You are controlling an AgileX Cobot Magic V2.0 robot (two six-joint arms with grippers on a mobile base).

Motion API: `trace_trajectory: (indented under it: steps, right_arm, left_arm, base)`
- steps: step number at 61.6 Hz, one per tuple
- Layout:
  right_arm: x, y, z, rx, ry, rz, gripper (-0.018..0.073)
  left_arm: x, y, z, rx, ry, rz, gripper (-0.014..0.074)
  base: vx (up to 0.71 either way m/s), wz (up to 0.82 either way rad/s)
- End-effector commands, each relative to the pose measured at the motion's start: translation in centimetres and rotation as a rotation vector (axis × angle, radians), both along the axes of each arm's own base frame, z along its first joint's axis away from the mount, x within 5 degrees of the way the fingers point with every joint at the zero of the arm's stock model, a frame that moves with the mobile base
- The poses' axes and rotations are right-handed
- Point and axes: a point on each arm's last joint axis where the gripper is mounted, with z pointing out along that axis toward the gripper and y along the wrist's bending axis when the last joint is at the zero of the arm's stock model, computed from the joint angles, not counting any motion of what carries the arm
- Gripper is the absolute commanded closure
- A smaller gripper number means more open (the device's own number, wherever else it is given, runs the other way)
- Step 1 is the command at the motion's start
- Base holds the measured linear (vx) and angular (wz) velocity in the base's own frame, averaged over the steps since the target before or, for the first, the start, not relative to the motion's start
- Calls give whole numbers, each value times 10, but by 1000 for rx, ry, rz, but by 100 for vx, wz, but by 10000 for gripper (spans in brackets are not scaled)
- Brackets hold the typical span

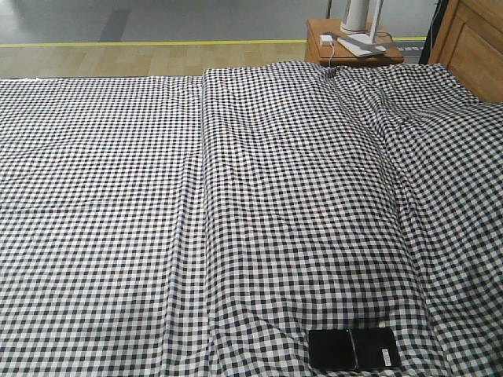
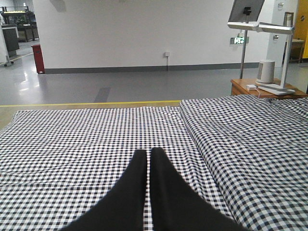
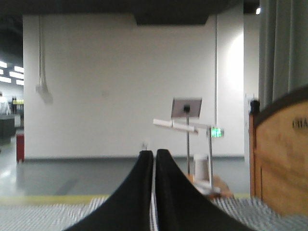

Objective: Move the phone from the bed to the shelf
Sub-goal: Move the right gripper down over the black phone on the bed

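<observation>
- Down at the near edge of the bed [image 1: 157, 196], right of centre in the front view, the phone [image 1: 330, 349] lies flat and dark on the cover.
- It touches a second flat black slab [image 1: 376, 348] on its right. The two look much alike, and this view does not settle which is which.
- Neither gripper is near the pair, and neither wrist view shows it.
- The left gripper [image 2: 147, 152] hangs over the left half of the bed with its black fingers [image 2: 130, 192] pressed together and nothing between them.
- The right gripper [image 3: 154, 153] is also closed to a thin slit and empty. It points along the bed toward the far wall.
- The black-and-white gingham cover fills nearly the whole front view. A long lengthwise fold [image 1: 203, 196] runs down it, with a raised hump and creases to the right.
- At the far right corner stands the brown wooden headboard [image 1: 471, 47].
- Just beside the headboard, a small reddish-brown bedside worktop [image 1: 313, 52] carries a white lamp [image 2: 262, 27], a pale cylinder [image 2: 265, 71] and a small white plug block [image 1: 325, 39].
- Beyond the bed, a strip of pale wood flooring [image 1: 157, 60] ends at a yellow line [image 2: 91, 103]. Glossy grey floor [image 2: 120, 86] follows.
- A plain white wall [image 2: 144, 33] closes off the room. A red cabinet [image 2: 38, 58] stands at its left end, and a green lit sign [image 2: 239, 40] shows near its right.
</observation>
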Motion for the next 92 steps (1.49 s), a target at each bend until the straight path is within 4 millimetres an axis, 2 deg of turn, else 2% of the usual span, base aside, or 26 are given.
trace_trajectory:
  steps: [1,9,19,28,37,47,54,63,69,76,83,92]
  right_arm:
    - [-18,-1,46,-18,-214,-17,564]
    - [-30,-1,85,-18,-272,-18,564]
    - [-31,-1,130,-19,-221,-15,564]
    - [-16,0,167,-23,-112,-12,564]
    - [19,1,184,-31,112,-7,564]
    - [63,2,178,-40,356,-2,557]
    - [91,3,160,-45,522,1,533]
    - [114,4,135,-52,731,6,454]
    - [125,4,121,-55,849,9,356]
    - [135,4,111,-57,920,10,183]
    - [140,5,106,-54,946,10,10]
    - [142,5,105,-50,955,10,-155]
  left_arm:
    - [-2,0,15,-13,-106,-5,595]
    - [-2,0,15,-13,-106,-5,595]
    - [-2,0,15,-13,-106,-5,595]
    - [-2,0,15,-13,-106,-5,595]
    - [-2,0,15,-13,-106,-5,595]
    - [-2,0,15,-13,-106,-5,595]
    - [-2,0,15,-13,-106,-5,595]
    - [-2,0,15,-13,-106,-5,595]
    - [-2,0,15,-13,-106,-5,595]
    - [-2,0,15,-13,-106,-5,595]
    - [-2,0,15,-13,-106,-5,595]
    - [-2,0,15,-13,-106,-5,595]
  base:
    - [0,0]
    - [0,0]
    - [0,0]
    - [0,0]
    - [0,0]
    - [0,0]
    - [0,0]
    - [0,0]
    - [0,0]
    - [0,0]
    - [0,0]
    - [0,0]
